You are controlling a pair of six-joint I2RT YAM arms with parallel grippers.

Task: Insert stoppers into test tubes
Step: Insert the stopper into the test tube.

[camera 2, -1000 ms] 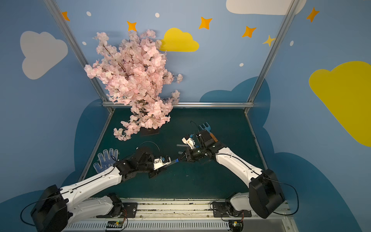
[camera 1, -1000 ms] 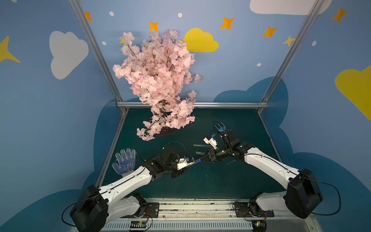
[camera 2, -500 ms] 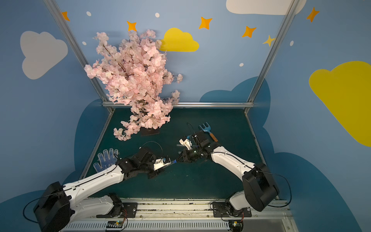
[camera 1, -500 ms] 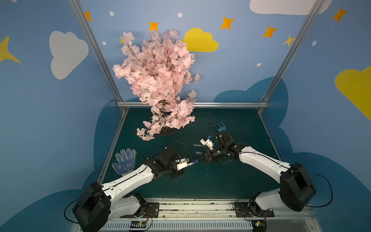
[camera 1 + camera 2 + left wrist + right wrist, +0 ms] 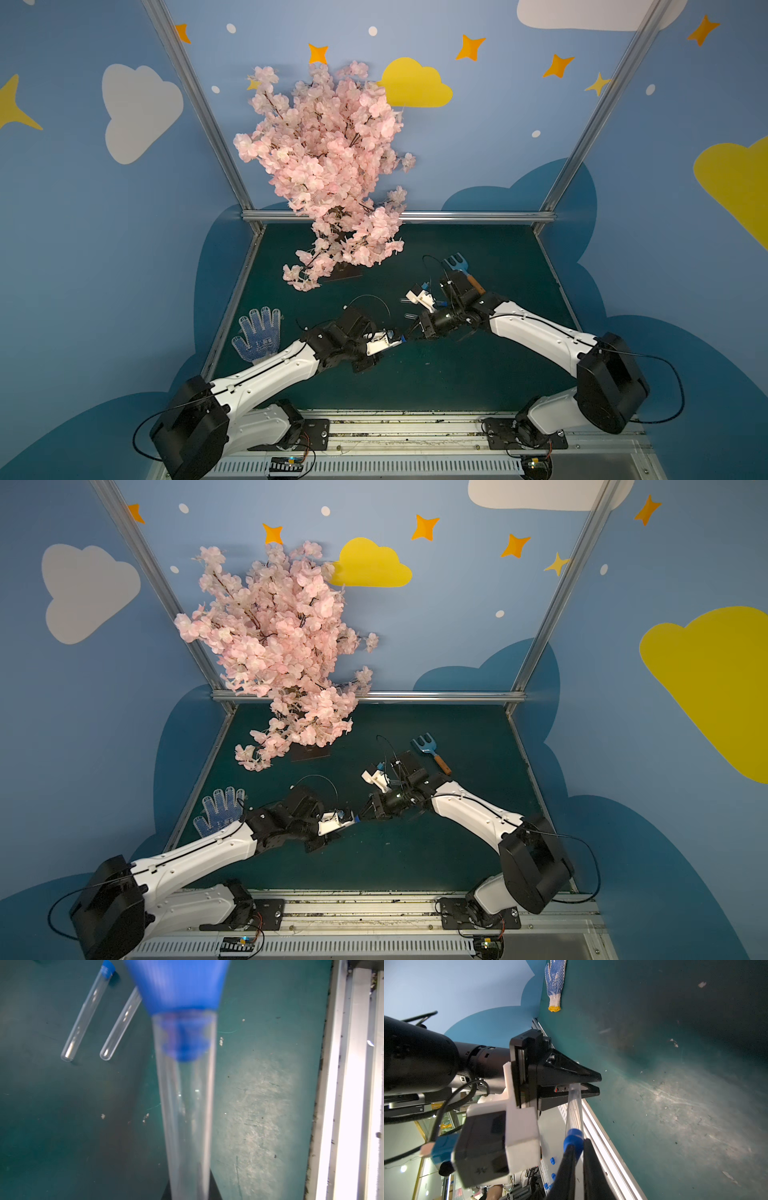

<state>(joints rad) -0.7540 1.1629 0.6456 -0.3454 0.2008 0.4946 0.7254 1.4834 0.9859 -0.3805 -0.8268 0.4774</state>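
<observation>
- The stopper (image 5: 574, 1136) sits in the mouth of the tube (image 5: 185, 1105). In the left wrist view its plug shows through the clear wall, inside the mouth, with the wider cap against the rim, though that view is blurred.
- The right hand (image 5: 578, 1145) is closed narrow on the stopper, with the cap pinched between its two fingers.
- The left hand (image 5: 599, 1085) is closed on the tube near its rounded end. The tube runs crosswise out of its grip straight to the right hand, held in the air between the two hands and off the desk (image 5: 259, 1095).
- The step in hand looks like the pressing-home of this stopper, and it seems seated or very nearly so.
- Next, the right hand would need to let go of the cap without dragging it back out, backing off along the tube's line. The left hand could then lay the tube down gently, since a round tube may roll.
- Beyond the left hand, two more tubes lie side by side on the desk, a little apart. The capped tube (image 5: 87, 1014) has a blue stopper in it. The other tube (image 5: 121, 1024) has its mouth hidden behind the held stopper, so I cannot tell whether it is stoppered.
- Farther out, a rake (image 5: 428, 750) lies past the right hand, a glove (image 5: 554, 980) lies out beside the left arm, and a blossom tree (image 5: 328, 166) stands well beyond both hands.
</observation>
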